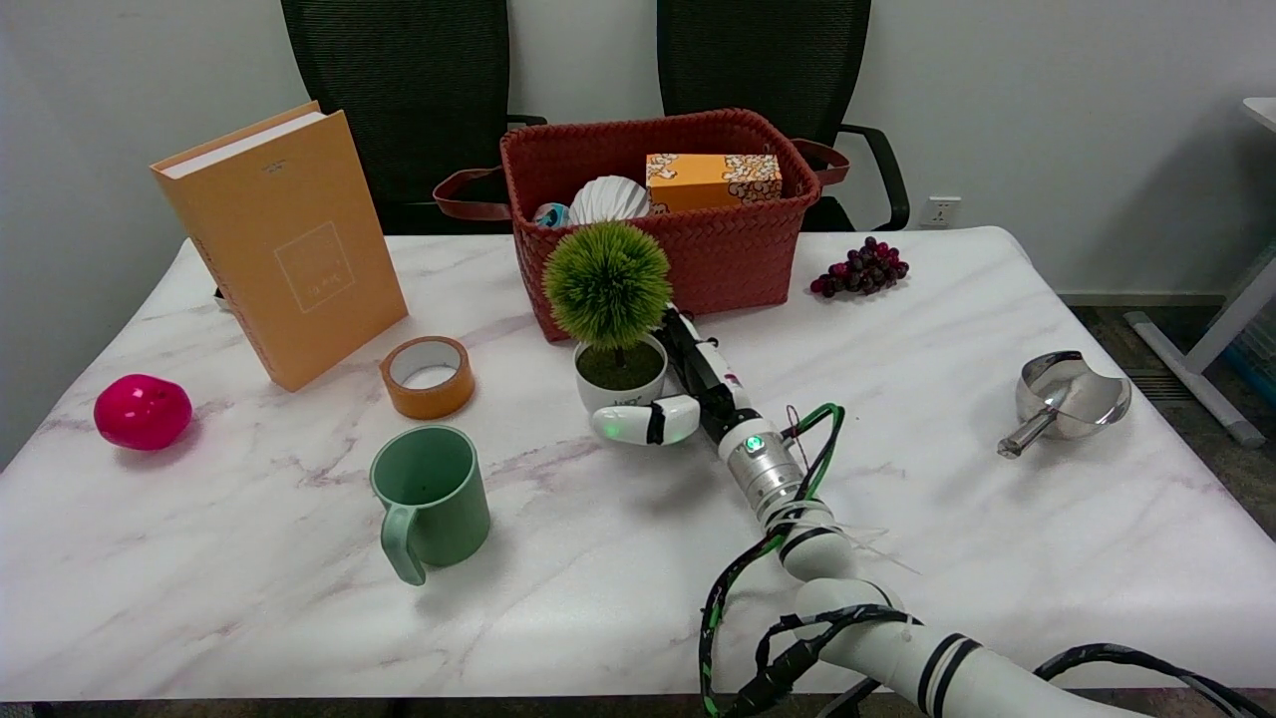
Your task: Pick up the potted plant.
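The thumb [643, 423] lies across the front of the white pot, low down, and the other fingers [688, 349] reach up along the pot's right side, so the right hand [688, 394] wraps the plant [613, 319] from two sides. The fingers are at the pot, but I cannot tell if they squeeze it tight. The plant has a round green ball on top and a small white pot, and the pot sits on the table [997, 519]. The arm [797, 519] runs from the plant down to the near right, with black and green wires along it. Just behind the plant is a red basket [718, 249] with an orange box [713, 179] and a white ball [608, 199] in it. Left of the plant is a roll of tape [428, 376], and past it a tan book [284, 244] stands up. A green mug [431, 499] is near the plant, to its front left. A pink ball [142, 411] is far left of the plant. Grapes [860, 267] lie to its back right. A shiny scoop [1067, 399] is far right of the plant.
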### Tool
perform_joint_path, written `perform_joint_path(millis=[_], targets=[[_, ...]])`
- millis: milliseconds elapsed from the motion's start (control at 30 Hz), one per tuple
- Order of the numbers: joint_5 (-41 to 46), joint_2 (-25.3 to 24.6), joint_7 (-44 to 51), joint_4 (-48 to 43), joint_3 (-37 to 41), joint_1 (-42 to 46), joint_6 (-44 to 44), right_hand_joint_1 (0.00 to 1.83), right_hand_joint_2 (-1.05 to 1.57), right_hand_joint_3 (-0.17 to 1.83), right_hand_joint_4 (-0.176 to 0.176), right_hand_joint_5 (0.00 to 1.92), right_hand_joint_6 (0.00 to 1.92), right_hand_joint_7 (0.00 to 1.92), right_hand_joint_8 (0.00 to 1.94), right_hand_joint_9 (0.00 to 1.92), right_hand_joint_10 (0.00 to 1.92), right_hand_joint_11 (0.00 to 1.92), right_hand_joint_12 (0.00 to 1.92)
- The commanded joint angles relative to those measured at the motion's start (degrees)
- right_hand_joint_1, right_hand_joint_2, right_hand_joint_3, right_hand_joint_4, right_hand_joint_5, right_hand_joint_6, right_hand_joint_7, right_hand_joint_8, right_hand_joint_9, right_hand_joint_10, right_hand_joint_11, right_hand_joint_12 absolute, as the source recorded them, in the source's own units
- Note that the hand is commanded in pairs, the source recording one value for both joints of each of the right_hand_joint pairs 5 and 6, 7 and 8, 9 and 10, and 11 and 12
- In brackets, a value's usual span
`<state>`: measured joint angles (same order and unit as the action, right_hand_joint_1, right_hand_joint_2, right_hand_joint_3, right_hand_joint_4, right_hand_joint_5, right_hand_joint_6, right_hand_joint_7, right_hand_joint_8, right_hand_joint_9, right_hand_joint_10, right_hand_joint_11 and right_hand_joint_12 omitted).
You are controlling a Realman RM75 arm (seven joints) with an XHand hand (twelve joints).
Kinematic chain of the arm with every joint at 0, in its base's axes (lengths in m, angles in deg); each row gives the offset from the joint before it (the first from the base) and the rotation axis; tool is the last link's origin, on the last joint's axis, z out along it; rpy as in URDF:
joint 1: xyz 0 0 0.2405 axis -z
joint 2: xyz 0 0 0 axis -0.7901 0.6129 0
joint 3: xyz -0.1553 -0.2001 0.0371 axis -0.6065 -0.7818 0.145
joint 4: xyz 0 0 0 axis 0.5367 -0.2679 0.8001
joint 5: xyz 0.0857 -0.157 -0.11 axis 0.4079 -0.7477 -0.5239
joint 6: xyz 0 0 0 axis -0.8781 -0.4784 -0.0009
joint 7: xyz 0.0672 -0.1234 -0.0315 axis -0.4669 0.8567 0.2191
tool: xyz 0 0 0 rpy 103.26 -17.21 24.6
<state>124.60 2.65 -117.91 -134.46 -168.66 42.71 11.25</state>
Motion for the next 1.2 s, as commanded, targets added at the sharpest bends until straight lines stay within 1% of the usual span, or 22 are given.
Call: perform_joint_path(millis=[33, 467, 733, 1033, 1200], targets=[[-0.2, -2.04, -0.23, 2.65, -0.35, -0.89, 0.42, 1.11, -0.27, 0.66, 0.0, 0.0, 0.0, 0.27, 0.27, 0.0, 0.0, 0.0, 0.0], [-1.4, -3.8, -0.31, 5.91, -0.51, -2.96, 0.58, 1.1, -0.31, 0.68, 0.0, 0.0, 0.0, 0.3, 0.3, 0.0, 0.0, 0.0, 0.0], [-2.2, -4.86, -0.31, 8.59, -0.51, -4.29, 2.86, 1.1, -0.34, 0.67, 0.0, 0.0, 0.0, 0.3, 0.3, 0.0, 0.0, 0.0, 0.0], [-2.2, -4.86, -0.31, 8.45, -0.51, -3.99, 6.6, 1.1, -0.34, 0.65, 0.0, 0.0, 0.0, 0.31, 0.31, 0.0, 0.0, 0.0, 0.0], [-3.21, -4.02, -0.31, 5.52, -0.48, -2.39, 8.06, 1.1, -0.34, 0.64, 0.0, 0.0, 0.0, 0.32, 0.32, 0.0, 0.0, 0.0, 0.0]])
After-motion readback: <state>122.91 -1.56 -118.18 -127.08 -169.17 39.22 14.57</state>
